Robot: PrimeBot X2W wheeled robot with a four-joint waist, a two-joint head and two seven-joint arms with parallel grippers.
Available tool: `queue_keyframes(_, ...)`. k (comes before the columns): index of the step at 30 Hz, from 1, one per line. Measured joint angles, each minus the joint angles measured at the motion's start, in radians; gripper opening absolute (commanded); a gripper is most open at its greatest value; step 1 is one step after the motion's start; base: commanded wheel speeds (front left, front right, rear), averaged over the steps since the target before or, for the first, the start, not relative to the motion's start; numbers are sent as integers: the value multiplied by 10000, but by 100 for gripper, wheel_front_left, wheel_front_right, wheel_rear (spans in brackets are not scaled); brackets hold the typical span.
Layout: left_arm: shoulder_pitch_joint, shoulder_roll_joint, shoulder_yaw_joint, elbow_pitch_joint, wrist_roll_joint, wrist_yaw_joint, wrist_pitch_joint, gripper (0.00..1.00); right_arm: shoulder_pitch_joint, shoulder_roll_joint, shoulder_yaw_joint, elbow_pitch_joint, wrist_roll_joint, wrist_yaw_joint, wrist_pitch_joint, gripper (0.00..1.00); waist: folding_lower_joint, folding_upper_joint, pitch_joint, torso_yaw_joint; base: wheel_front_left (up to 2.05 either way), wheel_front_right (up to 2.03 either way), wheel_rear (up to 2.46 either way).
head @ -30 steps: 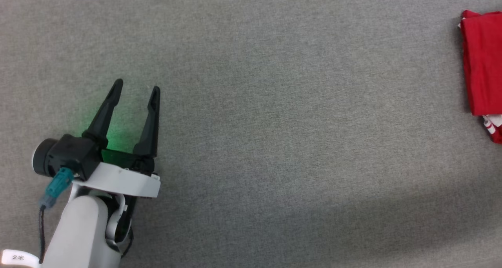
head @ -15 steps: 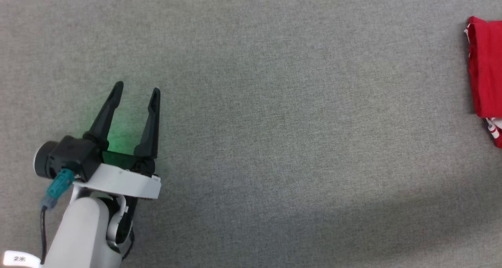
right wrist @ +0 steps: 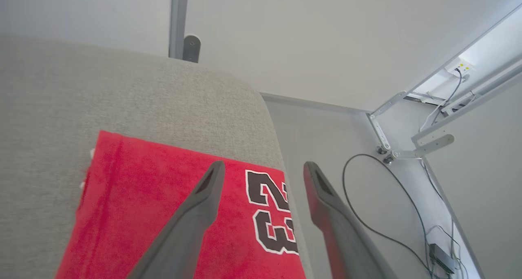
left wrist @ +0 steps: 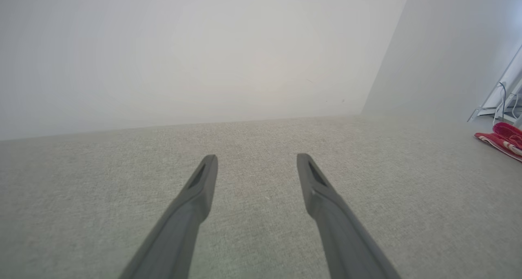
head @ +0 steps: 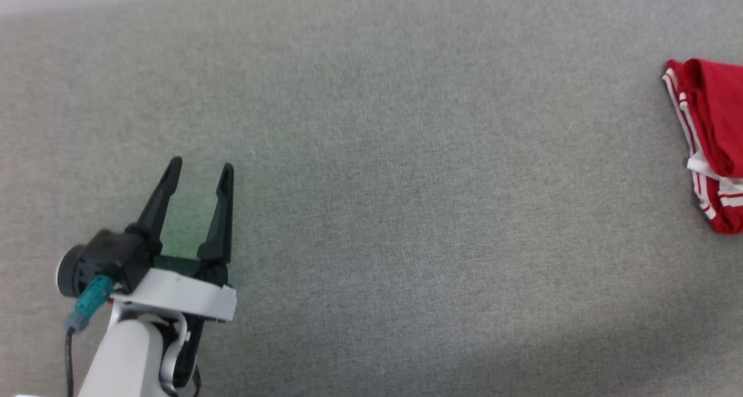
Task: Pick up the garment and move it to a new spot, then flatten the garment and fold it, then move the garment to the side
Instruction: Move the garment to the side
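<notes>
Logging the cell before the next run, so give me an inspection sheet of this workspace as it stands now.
Surface: grey fabric surface, flat, rounded corner.
Job's things: garment folded, lying by the surface's right edge.
Clutter: nothing seen.
Claws: left claw open, empty; right claw open above the garment.
Cables: black cable loose on the floor.
Surroundings: pale wall, metal frame.

You have two claws, the left claw [head: 201, 165] and the right claw [right wrist: 264, 164], with two dark fingers [right wrist: 191, 222] each. Count one red jersey [right wrist: 163, 213] beneath the right claw, one grey bench [head: 406, 182], and one black cable [right wrist: 344, 181] to that claw's right.
</notes>
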Motion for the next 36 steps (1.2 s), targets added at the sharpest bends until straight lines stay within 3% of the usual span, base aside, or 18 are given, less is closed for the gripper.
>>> queue_keyframes(11,1123,-86,612,374,-69,0,0,100,1496,901,173,-654,219,0,-1321,100,0,0,-1405,270,0,0,0)
queue_keyframes(22,2118,-105,1193,518,-186,0,0,100,3483,1935,-504,-1848,75,0,-2777,100,-1,0,-2616,833,0,0,0)
queue_keyframes(36,2926,-163,1536,529,-345,0,0,100,6327,3528,-1835,-3793,-878,0,-3147,100,0,0,-3440,1458,0,0,0)
